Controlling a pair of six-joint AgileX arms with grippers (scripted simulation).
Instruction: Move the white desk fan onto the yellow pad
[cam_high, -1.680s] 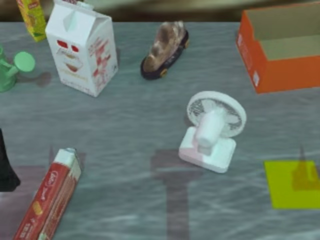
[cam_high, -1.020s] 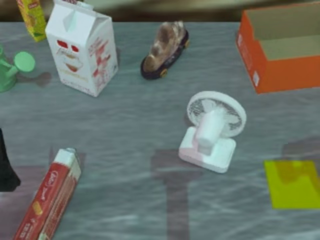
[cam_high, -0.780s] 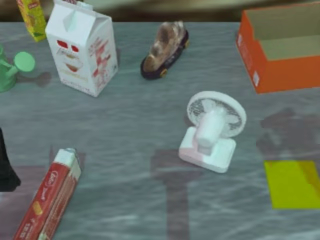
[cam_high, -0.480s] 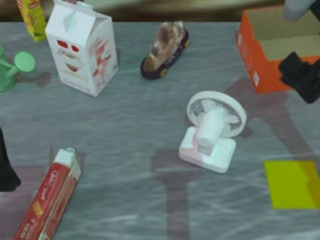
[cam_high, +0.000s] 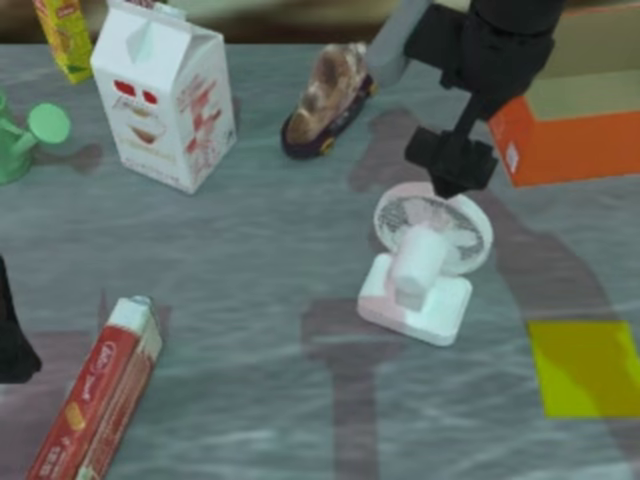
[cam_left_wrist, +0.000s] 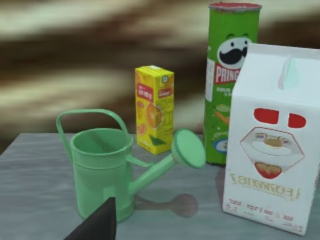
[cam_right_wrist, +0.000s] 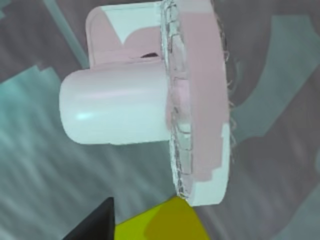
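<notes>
The white desk fan (cam_high: 420, 262) stands near the table's middle, with its square base toward the front and its grilled head toward the back. In the right wrist view its motor housing (cam_right_wrist: 117, 107) and head take up the upper middle of the frame. My right gripper (cam_high: 450, 165) hovers open just over the far rim of the fan's head, holding nothing; one dark fingertip (cam_right_wrist: 97, 226) shows in its wrist view. The yellow pad (cam_high: 585, 367) lies flat at the front right, apart from the fan, and also shows as a yellow pad (cam_right_wrist: 160, 225) beyond the fan's head. My left gripper (cam_high: 10, 335) is parked at the left edge, open.
A white milk carton (cam_high: 165, 95), a yellow juice carton (cam_high: 62, 35) and a green watering can (cam_high: 25, 135) stand at the back left. A dark toy car (cam_high: 330, 100) sits behind the fan. An orange box (cam_high: 560, 130) is at the back right. A red box (cam_high: 95, 395) lies front left.
My right arm has swung in from the right edge, past the orange box, to just above the fan's head. The fan, the pad and the left arm have not moved.
</notes>
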